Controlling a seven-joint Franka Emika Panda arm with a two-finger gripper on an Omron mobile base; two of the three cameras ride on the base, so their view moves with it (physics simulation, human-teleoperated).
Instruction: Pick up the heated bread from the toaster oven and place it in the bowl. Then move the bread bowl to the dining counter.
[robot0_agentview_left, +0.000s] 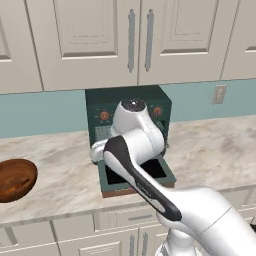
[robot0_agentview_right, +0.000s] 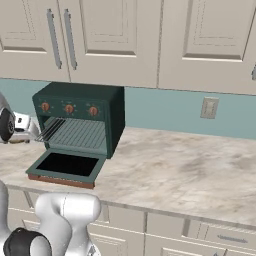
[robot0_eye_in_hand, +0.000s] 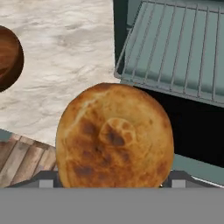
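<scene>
Bread is the thing to find, and the left base view hides it behind the arm. That view shows the dark green toaster oven (robot0_agentview_left: 129, 140) standing against the blue backsplash on the marble desk (robot0_agentview_left: 210, 145), its door dropped flat toward the camera. The white arm rises from the lower right and bends in front of the oven, covering most of its mouth. A glossy brown wooden bowl (robot0_agentview_left: 15, 179) sits on the desk well to the left of the oven, cut by the picture's edge. Cream cabinets (robot0_agentview_left: 130, 40) hang above.

From the right base view, the toaster oven (robot0_agentview_right: 80, 122) shows three orange-brown knobs over a grey wire rack (robot0_agentview_right: 75, 132), which is pulled partly forward above the open door. The robot's hand juts in from the left edge, just beside the rack's front left corner. A wall outlet (robot0_agentview_right: 208, 108) sits on the backsplash to the right.

In the hand view, the bread (robot0_eye_in_hand: 114, 136), a round golden-brown loaf with darker toasted patches, sits close to the camera, pinched in the end effector (robot0_eye_in_hand: 109, 181), whose dark fingertips (robot0_eye_in_hand: 46, 180) peek out at either side beneath it. Beyond it lie the wire rack (robot0_eye_in_hand: 175, 52) and the dark window of the open door, with the bowl (robot0_eye_in_hand: 8, 57) at the left edge on the desk (robot0_eye_in_hand: 65, 43).
</scene>
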